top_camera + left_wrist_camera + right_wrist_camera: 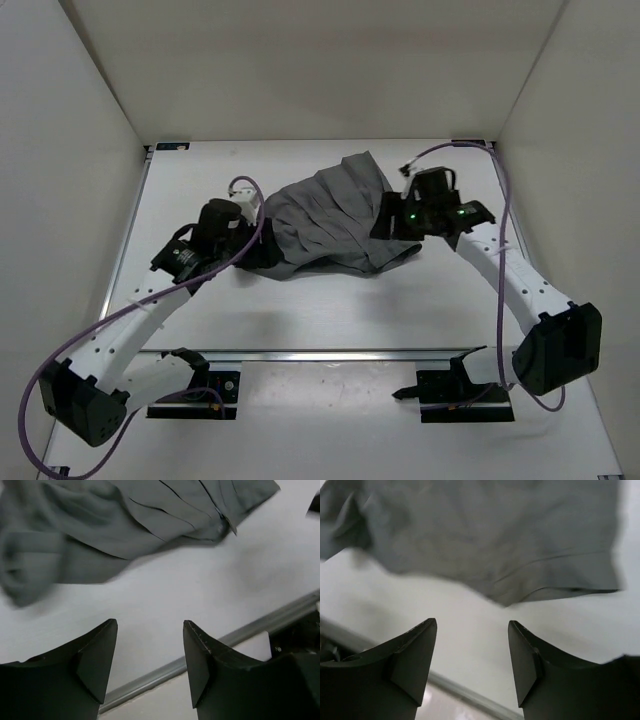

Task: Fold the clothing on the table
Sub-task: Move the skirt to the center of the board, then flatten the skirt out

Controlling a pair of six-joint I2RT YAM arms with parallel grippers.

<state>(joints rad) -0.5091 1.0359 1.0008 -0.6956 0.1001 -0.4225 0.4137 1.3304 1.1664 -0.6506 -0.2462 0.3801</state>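
The left gripper (150,625) has its black fingers spread with only bare surface between them, holding nothing, just off the left edge of the grey pleated fabric garment (330,220). The right gripper (472,622) is likewise parted and empty, at the garment's right edge. The rumpled, partly bunched garment lies between the two grippers towards the far middle of the flat white rectangular table (300,310).
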